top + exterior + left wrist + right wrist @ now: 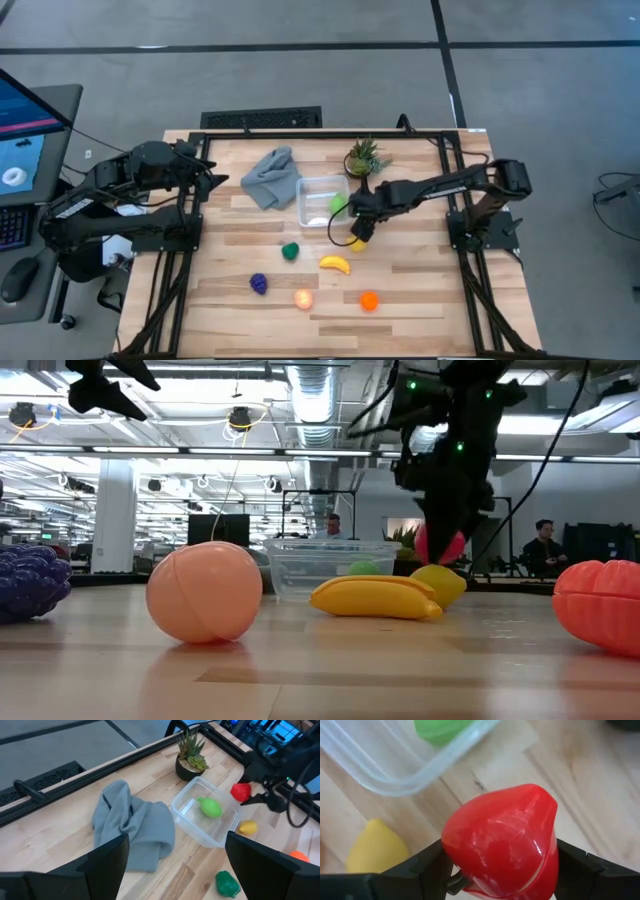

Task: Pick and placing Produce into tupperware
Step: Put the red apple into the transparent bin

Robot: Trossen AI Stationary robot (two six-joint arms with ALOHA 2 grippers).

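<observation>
My right gripper (359,228) hovers just off the near right corner of the clear tupperware (322,200) and is shut on a red toy fruit (500,840). A light green piece (210,807) lies inside the tupperware. A yellow lemon (357,243) sits on the table beneath the gripper. Nearer lie a banana (335,264), a dark green piece (290,251), a purple one (259,284), a peach one (303,298) and an orange one (370,300). My left gripper (215,182) waits open at the table's left, above the wood. My right gripper pinches the red fruit across its widest part (455,845) between its two fingers (427,865), one on each side. The fingers come from above, slanting down. The fruit (440,546) is lifted clear of the table, above the lemon (437,582).
A grey cloth (272,177) lies crumpled left of the tupperware. A spiky potted plant (364,158) stands at its far right corner. A black frame runs along the table's edges. Bare wood lies right of the right gripper. People stand in the room beyond.
</observation>
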